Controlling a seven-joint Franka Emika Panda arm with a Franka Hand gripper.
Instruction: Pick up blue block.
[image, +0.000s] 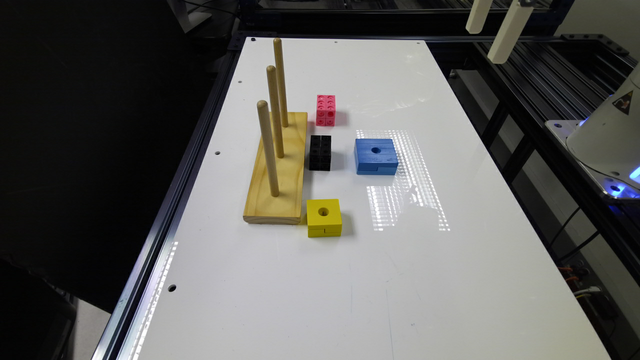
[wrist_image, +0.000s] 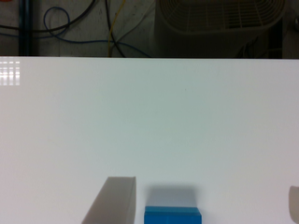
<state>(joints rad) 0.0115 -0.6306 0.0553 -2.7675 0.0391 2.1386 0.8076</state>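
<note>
The blue block (image: 376, 155) lies flat on the white table (image: 350, 280), its round hole facing up and a notch at one lower edge. In the wrist view the block (wrist_image: 173, 216) sits between the two fingers (wrist_image: 114, 200), nearer to one of them, and they do not touch it; the gripper (wrist_image: 203, 205) is spread wide and holds nothing. It hangs above the block, and how high I cannot judge well. In the exterior view the two pale fingers (image: 509, 30) show at the far edge of the table.

Beside the block, away from the gripper, stands a black brick (image: 320, 152), then a wooden base (image: 280, 175) with three upright pegs (image: 274, 112). A pink brick (image: 325, 110) stands beyond the black one, and a yellow block (image: 324, 217) with a hole lies at the near corner of the base.
</note>
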